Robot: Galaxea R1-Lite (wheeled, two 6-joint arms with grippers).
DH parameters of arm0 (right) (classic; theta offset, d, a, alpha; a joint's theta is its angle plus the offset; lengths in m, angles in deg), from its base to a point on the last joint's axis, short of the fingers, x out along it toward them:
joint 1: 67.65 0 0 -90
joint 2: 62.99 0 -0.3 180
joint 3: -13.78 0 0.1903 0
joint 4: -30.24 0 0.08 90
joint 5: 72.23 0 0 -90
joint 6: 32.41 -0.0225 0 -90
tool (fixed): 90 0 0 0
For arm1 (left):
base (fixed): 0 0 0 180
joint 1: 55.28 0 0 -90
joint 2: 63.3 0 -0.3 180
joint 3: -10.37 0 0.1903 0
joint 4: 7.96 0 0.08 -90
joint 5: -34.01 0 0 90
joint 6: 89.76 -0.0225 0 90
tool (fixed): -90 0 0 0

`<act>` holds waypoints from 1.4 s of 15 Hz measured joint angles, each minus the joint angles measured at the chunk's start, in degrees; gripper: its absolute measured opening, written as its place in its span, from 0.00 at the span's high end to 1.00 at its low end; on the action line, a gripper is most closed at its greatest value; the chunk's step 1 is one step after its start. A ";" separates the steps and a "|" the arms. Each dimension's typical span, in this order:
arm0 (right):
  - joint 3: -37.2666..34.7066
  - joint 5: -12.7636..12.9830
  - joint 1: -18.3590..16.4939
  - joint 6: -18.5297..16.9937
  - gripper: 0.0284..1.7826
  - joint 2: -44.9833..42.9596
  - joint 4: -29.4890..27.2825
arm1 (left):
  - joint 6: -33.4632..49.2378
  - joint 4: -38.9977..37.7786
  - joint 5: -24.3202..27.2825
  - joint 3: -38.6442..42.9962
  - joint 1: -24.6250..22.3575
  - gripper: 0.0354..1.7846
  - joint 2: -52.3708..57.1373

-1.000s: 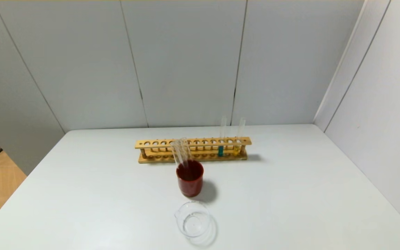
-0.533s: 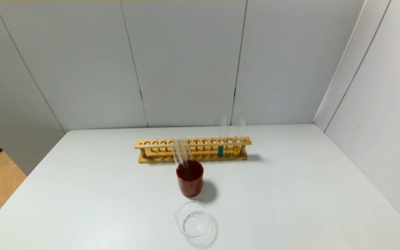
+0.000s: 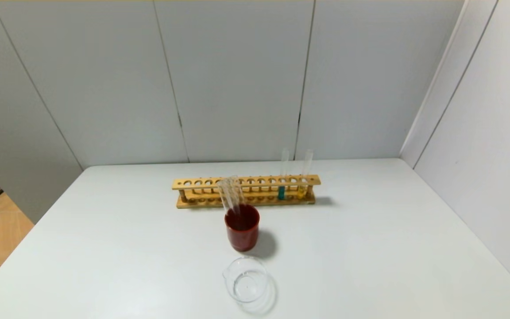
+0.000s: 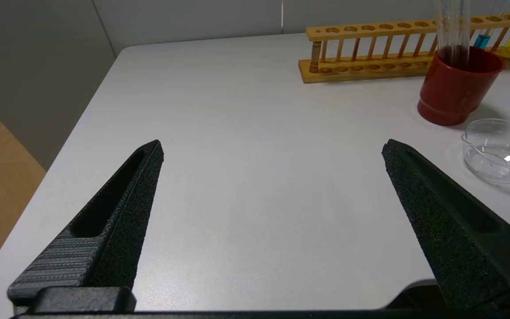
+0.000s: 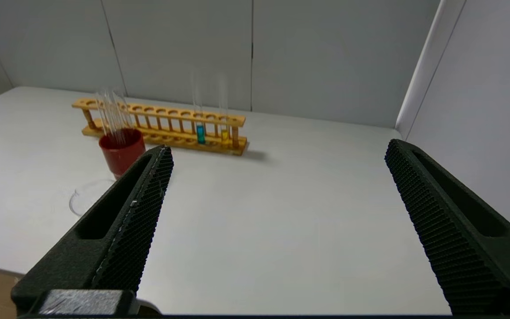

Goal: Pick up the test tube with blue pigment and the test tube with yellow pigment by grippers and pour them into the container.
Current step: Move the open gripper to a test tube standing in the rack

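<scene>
The test tube with blue pigment (image 3: 282, 191) and the test tube with yellow pigment (image 3: 302, 190) stand upright side by side near the right end of a wooden rack (image 3: 219, 184). Both also show in the right wrist view, blue (image 5: 200, 133) and yellow (image 5: 224, 134). The clear glass container (image 3: 246, 280) sits empty near the table's front edge, also in the left wrist view (image 4: 500, 150). Neither arm shows in the head view. My left gripper (image 4: 272, 148) is open and empty over the table's front left. My right gripper (image 5: 279, 153) is open and empty over the front right.
A dark-red cup (image 3: 242, 232) holding several colourless tubes (image 3: 230, 195) stands between the rack and the container. The white table (image 3: 392, 248) is bounded by grey wall panels behind and on the right. Floor lies beyond the table's left edge.
</scene>
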 joint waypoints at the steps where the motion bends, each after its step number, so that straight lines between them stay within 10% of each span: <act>1: 3.25 -0.06 0.09 -0.04 0.02 3.23 0.05 | -0.02 -0.02 0.00 0.00 0.00 0.02 0.00; 6: 13.29 -0.26 0.24 -0.24 0.02 22.00 6.86 | -0.02 0.00 -0.02 0.00 0.00 0.02 0.00; 15: 13.43 -2.62 1.27 -7.35 0.02 60.01 37.78 | -0.02 -0.02 0.00 0.00 0.00 0.02 0.00; 21: 12.68 -2.84 8.35 -7.59 0.02 79.91 52.71 | -0.05 0.00 -0.02 0.00 0.02 0.02 0.00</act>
